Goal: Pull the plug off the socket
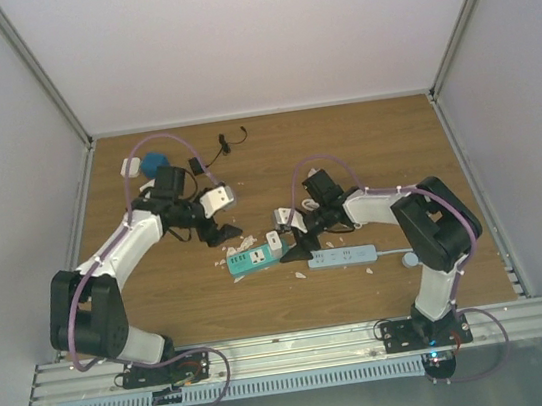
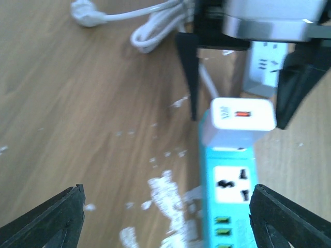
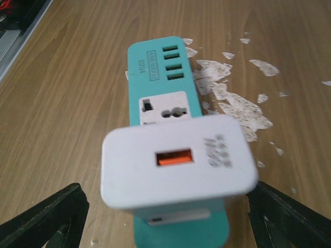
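Plug (image 3: 178, 163): white, seated in teal power strip (image 3: 160, 67) on table (image 3: 62, 103); right hand (image 3: 168, 217) spread astride it, left hand (image 2: 168, 222) released overhead; risk: unpinned strip lifts w/ plug.

Wooden table (image 1: 365, 149) bears teal socket strip (image 1: 256, 258), light blue power strip (image 1: 343, 255), black cable (image 1: 230, 144).

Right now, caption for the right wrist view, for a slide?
Open right gripper flanks the white plug, seated in the teal socket strip on the wood table.
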Tool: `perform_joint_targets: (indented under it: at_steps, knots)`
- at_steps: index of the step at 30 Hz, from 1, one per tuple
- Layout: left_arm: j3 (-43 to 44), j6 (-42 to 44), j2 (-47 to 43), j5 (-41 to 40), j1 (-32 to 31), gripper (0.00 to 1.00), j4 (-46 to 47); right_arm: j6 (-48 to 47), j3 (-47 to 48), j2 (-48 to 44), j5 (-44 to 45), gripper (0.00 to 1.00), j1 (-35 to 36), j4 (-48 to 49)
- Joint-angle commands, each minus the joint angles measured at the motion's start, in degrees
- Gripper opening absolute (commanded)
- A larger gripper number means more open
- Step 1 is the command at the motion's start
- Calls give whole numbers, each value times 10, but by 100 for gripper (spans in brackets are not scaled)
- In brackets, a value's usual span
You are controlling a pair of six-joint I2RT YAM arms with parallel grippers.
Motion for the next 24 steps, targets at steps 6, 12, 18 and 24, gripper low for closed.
perform_joint_targets:
  at_steps: [6, 12, 18, 24]
  knots:
    - [-71, -87, 0, 0, -109, 89, 156, 17, 2, -43, -66, 85, -52, -1]
    - [-77, -92, 20, -22, -157, 89, 187, 20, 2, -62, -83, 85, -74, -7]
    - [-83, -95, 35, -66, -197, 87, 204, 15, 1, -76, -87, 84, -102, -16]
    - [-96, -110, 47, -96, -217, 83, 223, 15, 1, -80, -86, 84, -114, -14]
